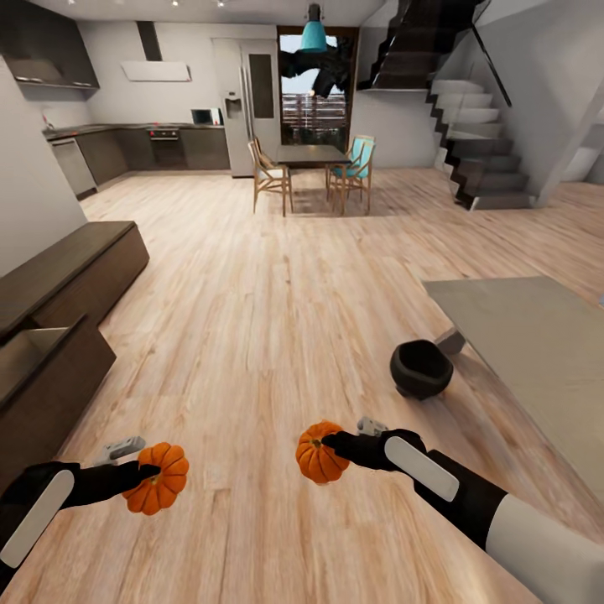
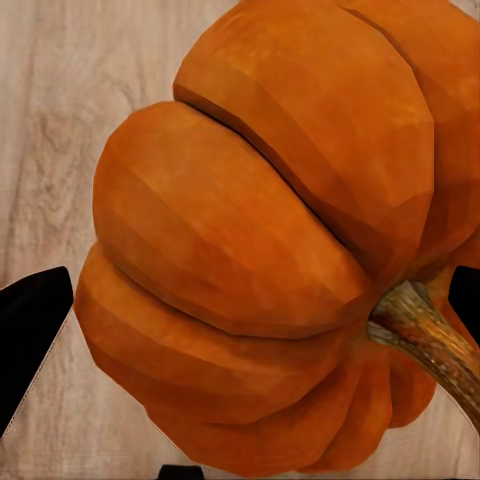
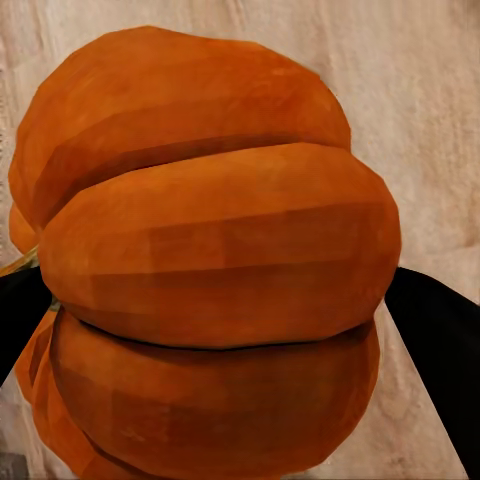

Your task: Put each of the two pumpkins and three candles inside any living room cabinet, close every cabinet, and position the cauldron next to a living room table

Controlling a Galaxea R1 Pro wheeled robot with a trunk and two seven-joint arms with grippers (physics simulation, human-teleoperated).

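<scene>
Each of my grippers holds a small ribbed orange pumpkin above the wooden floor. My left gripper point(image 1: 149, 475) is shut on one pumpkin point(image 1: 157, 478) point(image 2: 270, 240), whose brown stem shows in the left wrist view. My right gripper point(image 1: 329, 445) is shut on the other pumpkin point(image 1: 320, 453) point(image 3: 210, 280). The dark-brown cabinet point(image 1: 63, 285) runs along the left wall, with one drawer point(image 1: 38, 346) open and its pale inside showing. The black cauldron point(image 1: 420, 369) sits on the floor beside the grey table point(image 1: 537, 335) at the right. No candles are in view.
Wide wooden floor lies ahead. At the far end stand a dining table with chairs point(image 1: 312, 168), a kitchen counter point(image 1: 134, 147) and a fridge point(image 1: 247, 105). A staircase point(image 1: 474, 143) rises at the back right.
</scene>
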